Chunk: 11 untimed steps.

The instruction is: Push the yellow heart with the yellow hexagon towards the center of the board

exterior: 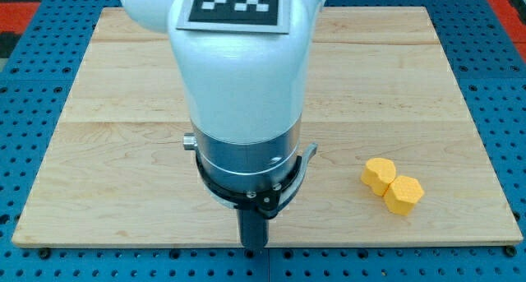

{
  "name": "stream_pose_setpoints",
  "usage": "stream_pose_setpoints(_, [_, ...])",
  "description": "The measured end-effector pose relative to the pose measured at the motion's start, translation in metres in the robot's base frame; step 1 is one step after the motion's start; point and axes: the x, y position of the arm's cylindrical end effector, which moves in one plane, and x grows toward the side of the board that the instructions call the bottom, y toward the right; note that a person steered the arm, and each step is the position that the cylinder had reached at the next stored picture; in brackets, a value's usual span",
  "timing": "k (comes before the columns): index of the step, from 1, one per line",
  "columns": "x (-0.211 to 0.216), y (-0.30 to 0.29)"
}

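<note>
A yellow heart (379, 174) lies on the wooden board (123, 109) at the view's lower right. A yellow hexagon (403, 195) touches it on its lower right side. My tip (255, 246) is at the board's bottom edge, near the middle, well to the left of both yellow blocks and apart from them. The white arm body (238, 76) covers the middle of the board, so anything under it is hidden.
The board lies on a blue perforated table (25, 85). A black and white marker (238, 6) sits on top of the arm. A red strip (505, 2) shows at the view's top right corner.
</note>
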Motion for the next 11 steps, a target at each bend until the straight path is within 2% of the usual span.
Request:
stream_pose_setpoints(3, [-0.001,0.013])
stream_pose_setpoints(4, [-0.001,0.037])
stream_pose_setpoints(8, [-0.007,0.262])
stream_pose_setpoints(9, [-0.021,0.235])
stream_pose_setpoints(11, [-0.061,0.145])
